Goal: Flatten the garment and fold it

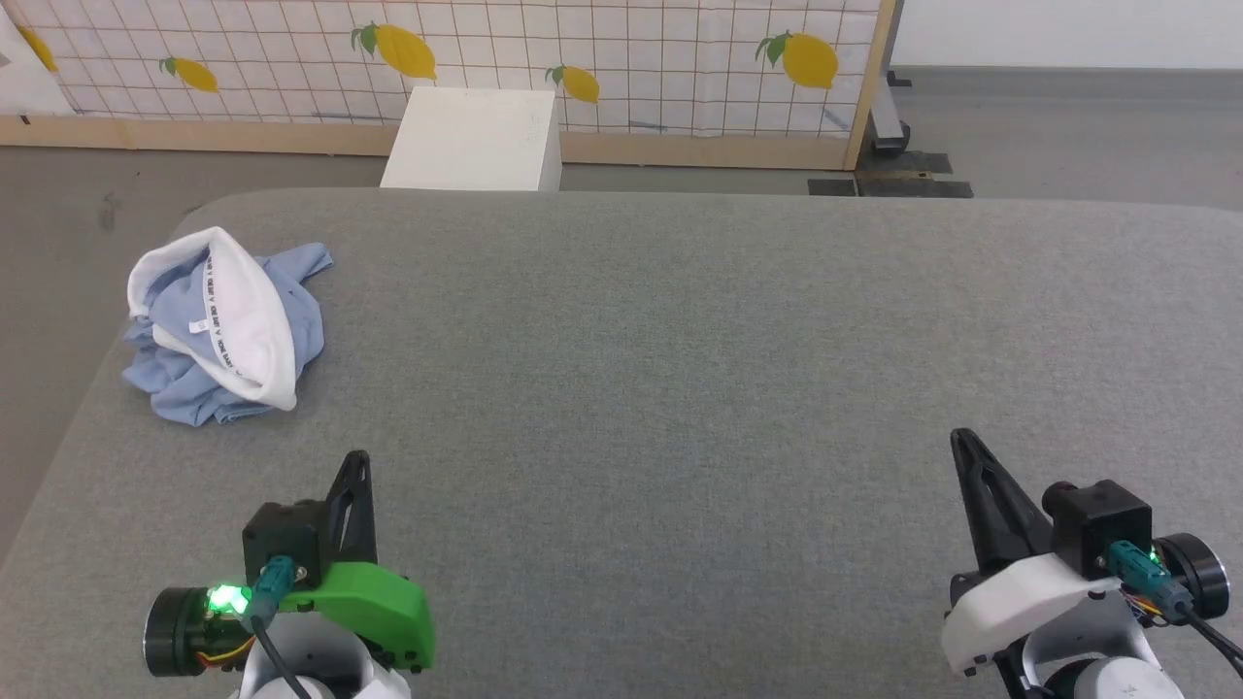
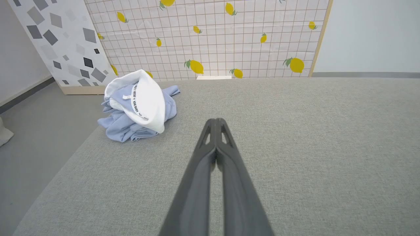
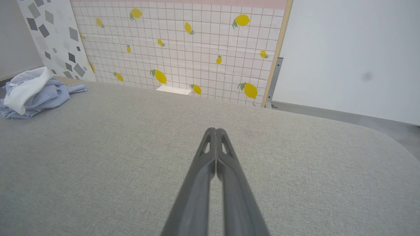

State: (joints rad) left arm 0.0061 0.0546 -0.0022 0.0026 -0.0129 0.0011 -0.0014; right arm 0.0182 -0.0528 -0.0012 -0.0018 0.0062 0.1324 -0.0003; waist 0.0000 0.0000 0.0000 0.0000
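Garment (image 1: 233, 330) (image 2: 137, 105) (image 3: 32, 91): a light blue soft-knit T-shirt, crumpled in a loose heap near the far left corner of the grey fabric-covered table (image 1: 680, 340), close to its left edge. The white inside is turned outward over the top of the heap, and a white neck tape with black lettering runs across it; blue folds spread beneath and beside it.

Left gripper (image 1: 357, 461) (image 2: 216, 123): its 2 long dark fingers are pressed together with nothing between them, above bare table nearer the robot, well apart from the garment.

Right gripper (image 1: 963, 442) (image 3: 216, 131): its 2 fingers are likewise pressed together and empty, at the near right of the table, far from the garment.

Background: a white box (image 1: 476, 141) on the grey floor (image 1: 58, 223) just beyond the far table edge, in front of a wood-framed white grid panel printed with yellow lemons (image 1: 631, 58); a white panel with grey angular flecks (image 2: 55, 42) stands to its left.
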